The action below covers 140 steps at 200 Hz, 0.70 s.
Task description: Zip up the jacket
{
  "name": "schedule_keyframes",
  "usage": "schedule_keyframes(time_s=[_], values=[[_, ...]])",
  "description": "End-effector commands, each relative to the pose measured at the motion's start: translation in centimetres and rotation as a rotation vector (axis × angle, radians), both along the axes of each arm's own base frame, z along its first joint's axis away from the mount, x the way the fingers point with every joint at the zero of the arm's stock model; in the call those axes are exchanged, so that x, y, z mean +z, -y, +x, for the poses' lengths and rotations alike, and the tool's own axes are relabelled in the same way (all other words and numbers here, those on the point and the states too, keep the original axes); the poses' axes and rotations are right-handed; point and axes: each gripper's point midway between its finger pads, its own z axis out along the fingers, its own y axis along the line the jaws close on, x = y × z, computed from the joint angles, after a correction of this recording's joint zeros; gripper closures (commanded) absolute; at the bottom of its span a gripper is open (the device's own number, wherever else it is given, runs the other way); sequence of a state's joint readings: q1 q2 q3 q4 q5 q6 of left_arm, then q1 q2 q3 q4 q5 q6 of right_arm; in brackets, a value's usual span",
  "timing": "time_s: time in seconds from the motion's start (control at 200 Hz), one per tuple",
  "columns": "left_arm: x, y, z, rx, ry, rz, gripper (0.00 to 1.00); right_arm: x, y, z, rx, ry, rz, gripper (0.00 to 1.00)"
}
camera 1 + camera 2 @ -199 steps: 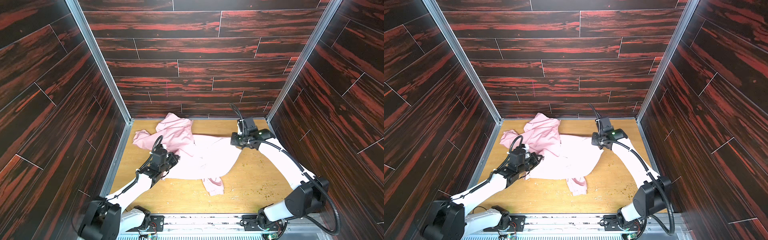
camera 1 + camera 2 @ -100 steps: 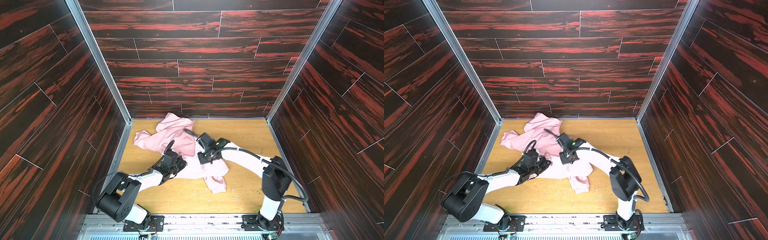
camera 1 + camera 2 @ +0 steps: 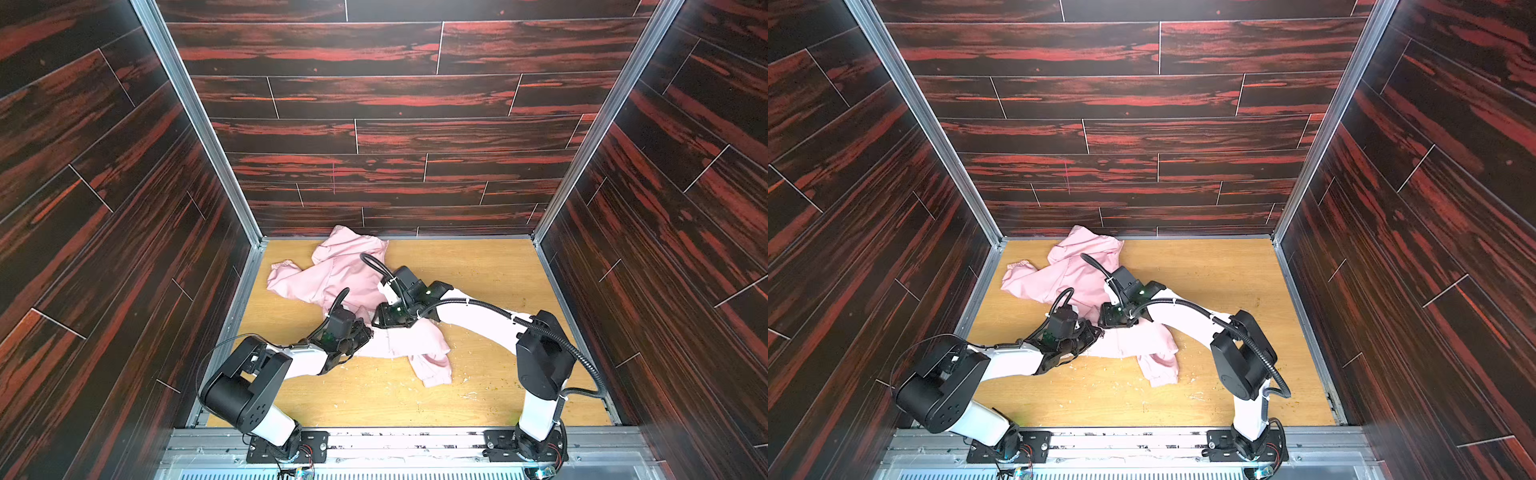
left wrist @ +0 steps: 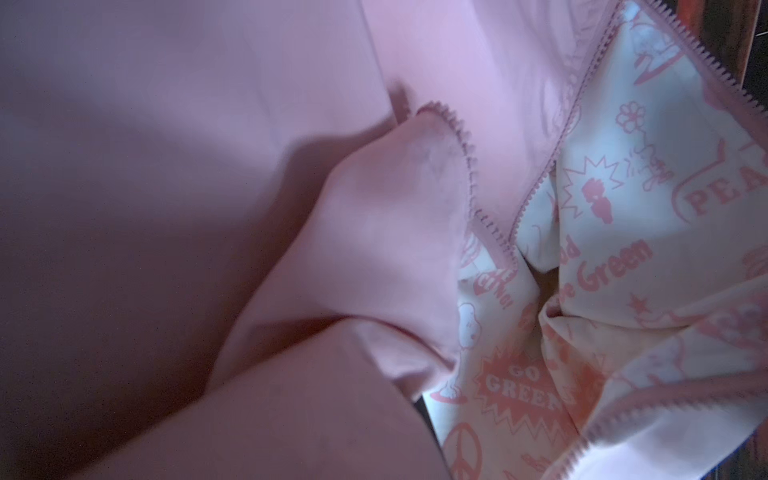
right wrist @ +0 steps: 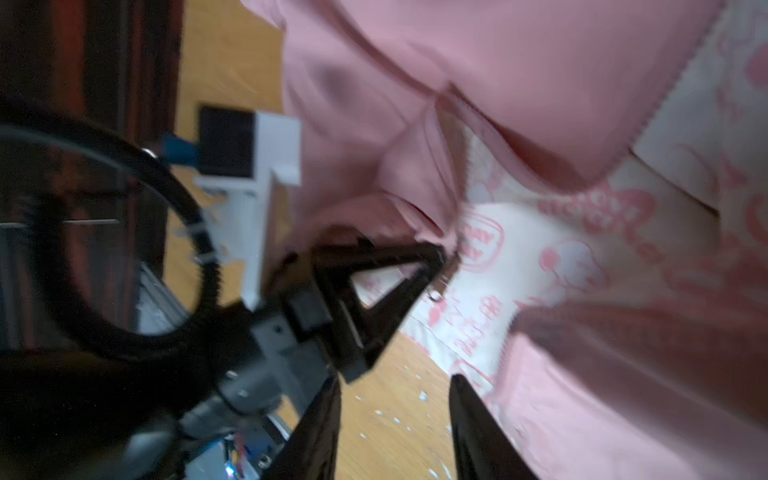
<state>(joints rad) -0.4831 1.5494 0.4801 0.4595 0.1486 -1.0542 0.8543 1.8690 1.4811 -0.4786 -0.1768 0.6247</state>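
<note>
Right wrist view shows the left gripper (image 5: 437,258) pinched closed on the jacket (image 5: 519,83) at its front edge, the right gripper (image 5: 395,432) just beside it, fingers (image 5: 473,432) apart and empty. In both top views the jacket lies crumpled on the wooden tabletop (image 3: 478,270), rear left, both arms bent low over it. Only the left wrist view shows zipper teeth (image 4: 490,226) sharply, rows unjoined.
</note>
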Motion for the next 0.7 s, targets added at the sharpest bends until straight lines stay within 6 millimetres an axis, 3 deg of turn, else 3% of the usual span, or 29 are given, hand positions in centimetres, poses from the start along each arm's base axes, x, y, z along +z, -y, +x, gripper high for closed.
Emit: schedule_keyframes(time_s=[0.0,0.17,0.281,0.396,0.536,0.696], values=[[0.5,-0.9,-0.2,0.019,0.024,0.011,1.0,0.3,-0.4,0.1,-0.02,-0.002,0.04,0.35],[0.8,-1.4,-0.4,0.017,0.034,0.018,1.0,2.6,2.6,-1.1,-0.122,0.111,0.091,0.01],[1.2,-1.3,-0.4,0.004,0.048,0.017,1.0,2.6,5.2,-2.8,-0.223,0.095,0.169,0.01],[1.3,-1.1,-0.4,-0.011,0.05,0.012,1.0,2.1,7.6,-4.9,-0.298,0.041,0.241,0.08],[1.5,-0.9,-0.5,-0.024,0.053,0.007,1.0,-0.1,9.7,-7.2,-0.371,-0.067,0.24,0.1],[2.1,-0.7,-0.4,-0.029,0.065,-0.005,1.0,-3.2,11.0,-7.9,-0.459,-0.136,0.265,0.08]])
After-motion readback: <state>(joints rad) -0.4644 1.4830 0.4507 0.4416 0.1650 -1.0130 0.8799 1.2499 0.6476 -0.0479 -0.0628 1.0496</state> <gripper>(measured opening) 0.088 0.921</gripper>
